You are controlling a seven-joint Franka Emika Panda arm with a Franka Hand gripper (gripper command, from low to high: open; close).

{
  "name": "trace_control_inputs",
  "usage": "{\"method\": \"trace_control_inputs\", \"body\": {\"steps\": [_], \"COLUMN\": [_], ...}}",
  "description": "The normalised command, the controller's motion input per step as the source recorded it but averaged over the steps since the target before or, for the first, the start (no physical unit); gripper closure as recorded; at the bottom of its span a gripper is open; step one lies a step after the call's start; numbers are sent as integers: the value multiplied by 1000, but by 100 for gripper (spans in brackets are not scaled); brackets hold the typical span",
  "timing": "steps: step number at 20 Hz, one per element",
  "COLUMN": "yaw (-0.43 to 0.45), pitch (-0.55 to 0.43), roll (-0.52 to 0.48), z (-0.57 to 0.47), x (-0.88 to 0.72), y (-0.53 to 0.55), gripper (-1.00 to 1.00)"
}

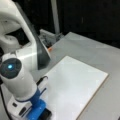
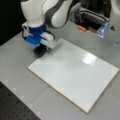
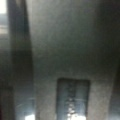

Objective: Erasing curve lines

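The gripper is seen at the white board's left corner, shut on a black block. No curve lines are seen on the board.

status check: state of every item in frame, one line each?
gripper: at the whiteboard's corner, at a front view's left, shut on the black eraser block.
black eraser block: held, at the board's corner; contact unclear.
whiteboard: flat on the grey table, no curve lines visible on it in both front views.
grey table: carries the board.
orange item: lying on the table beyond the board.
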Motion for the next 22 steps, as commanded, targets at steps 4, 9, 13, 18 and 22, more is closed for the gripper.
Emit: {"method": "trace_control_inputs", "body": {"steps": [4,9,13,18,22], "yaw": [-170,-161,-76,-56,-58], "pitch": [-103,-93,-93,-94,-104], "roll": [17,-18,-40,-31,-18], "z": [-45,-42,-48,-86,-144], "x": [-143,-134,-94,-64,-71], "y": [1,-18,-65,-71,-39], "gripper": [100,100,100,100,100]}}
